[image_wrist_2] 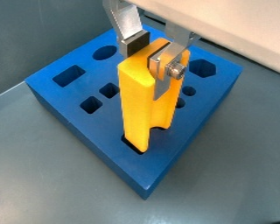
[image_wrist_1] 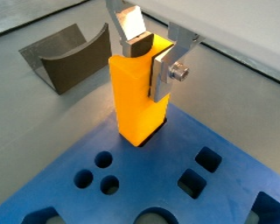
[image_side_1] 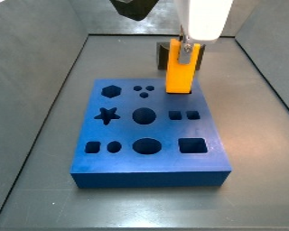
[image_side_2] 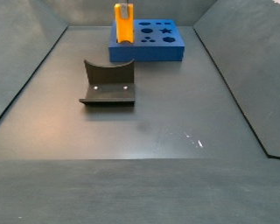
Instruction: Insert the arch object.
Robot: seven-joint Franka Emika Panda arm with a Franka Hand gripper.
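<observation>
The arch object is the tall orange bar (image_wrist_2: pixel 140 101) with a rounded groove down one face. It stands upright with its lower end in a hole near a corner of the blue board (image_wrist_2: pixel 95 144). It shows in both side views (image_side_1: pixel 180 72) (image_side_2: pixel 123 24) and in a wrist view (image_wrist_1: pixel 136 96). My gripper (image_wrist_2: pixel 150 58) is directly above the board, shut on the bar's top end, one finger on each side (image_wrist_1: pixel 152 61). In a side view it hangs over the board's far right part (image_side_1: pixel 183 45).
The board (image_side_1: pixel 147 176) has several other shaped holes: star, hexagon, circles, squares. A dark grey-brown fixture (image_side_2: pixel 108 83) with a curved scooped wall stands on the grey floor apart from the board (image_side_2: pixel 166 52), also in a wrist view (image_wrist_1: pixel 66 61). Low walls bound the floor.
</observation>
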